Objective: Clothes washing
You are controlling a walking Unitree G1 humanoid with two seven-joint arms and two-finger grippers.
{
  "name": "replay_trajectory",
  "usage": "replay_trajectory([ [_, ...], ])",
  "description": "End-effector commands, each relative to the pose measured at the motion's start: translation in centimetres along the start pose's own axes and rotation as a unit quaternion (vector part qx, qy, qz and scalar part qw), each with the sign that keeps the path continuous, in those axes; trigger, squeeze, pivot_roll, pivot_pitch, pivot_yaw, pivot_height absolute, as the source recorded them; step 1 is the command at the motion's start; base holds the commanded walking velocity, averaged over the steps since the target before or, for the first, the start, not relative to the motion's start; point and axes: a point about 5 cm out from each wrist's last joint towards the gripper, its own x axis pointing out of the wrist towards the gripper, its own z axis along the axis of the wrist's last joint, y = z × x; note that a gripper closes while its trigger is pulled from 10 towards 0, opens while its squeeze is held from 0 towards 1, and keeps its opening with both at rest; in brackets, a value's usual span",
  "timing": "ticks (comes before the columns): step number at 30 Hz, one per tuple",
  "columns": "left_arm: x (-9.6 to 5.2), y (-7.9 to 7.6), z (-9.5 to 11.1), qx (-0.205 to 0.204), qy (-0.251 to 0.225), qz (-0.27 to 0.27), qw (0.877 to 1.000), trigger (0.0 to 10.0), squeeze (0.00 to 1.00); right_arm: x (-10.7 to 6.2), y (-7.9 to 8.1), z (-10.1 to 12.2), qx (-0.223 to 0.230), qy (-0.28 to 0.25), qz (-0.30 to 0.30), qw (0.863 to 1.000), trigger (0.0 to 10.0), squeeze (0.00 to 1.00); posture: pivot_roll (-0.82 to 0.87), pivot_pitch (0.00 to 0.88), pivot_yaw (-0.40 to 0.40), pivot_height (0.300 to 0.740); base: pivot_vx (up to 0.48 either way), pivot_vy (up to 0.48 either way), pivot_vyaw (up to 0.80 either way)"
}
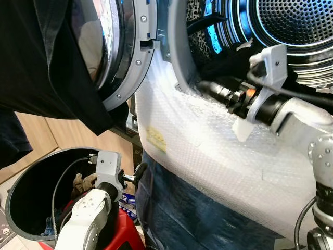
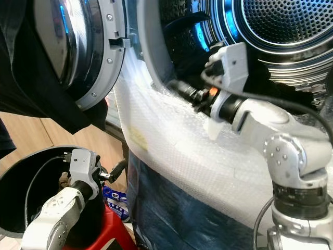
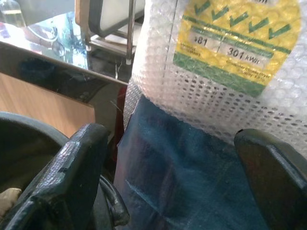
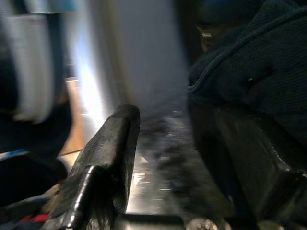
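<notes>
The washing machine (image 1: 218, 151), wrapped in bubble wrap, has its door (image 1: 122, 47) swung open to the left, and its drum (image 1: 291, 26) is lit blue. My right gripper (image 1: 208, 87) reaches to the lower left rim of the opening. Its fingers (image 4: 105, 158) stand open, and a dark blue garment (image 4: 249, 62) lies against one of them. More dark cloth (image 2: 179, 31) hangs over the door seal. My left gripper (image 1: 139, 170) is open and holds nothing. It hovers between the black laundry basket (image 1: 21, 177) and the machine's front.
A large black cloth (image 1: 47, 62) hangs across the upper left in front of the door. The basket holds some clothes (image 1: 83, 182), and a red object (image 1: 122, 232) sits by it. A yellow energy label (image 3: 235, 43) is stuck under the wrap. Blue film (image 1: 197, 213) covers the machine's lower front.
</notes>
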Motion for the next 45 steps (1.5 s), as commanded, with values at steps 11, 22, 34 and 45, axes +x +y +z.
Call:
replay_trajectory([
  [11,0.2,-0.4,0.9,0.0,-0.013,0.006,1.0,10.0,0.0,1.0,-4.5,0.4,-0.001,0.051,-0.168,0.984,10.0,0.0,-0.07,0.006,-0.072,0.74,0.0,0.0,0.0],
  [22,0.4,0.5,2.0,0.018,-0.027,0.013,0.999,10.0,0.0,3.2,-8.8,0.3,0.055,0.096,-0.271,0.956,10.0,0.0,-0.06,0.002,-0.063,0.74,0.0,0.0,0.0],
  [34,0.3,0.8,2.3,0.024,-0.028,0.018,0.999,10.0,0.0,3.8,-11.1,1.3,0.015,0.072,-0.35,0.934,10.0,0.0,-0.06,0.006,-0.063,0.74,0.0,0.0,0.0],
  [45,0.3,0.4,2.9,0.027,-0.048,0.019,0.998,10.0,0.0,4.1,-11.3,1.2,0.071,0.024,-0.296,0.952,10.0,0.0,-0.03,0.009,-0.072,0.74,0.0,0.0,0.0],
])
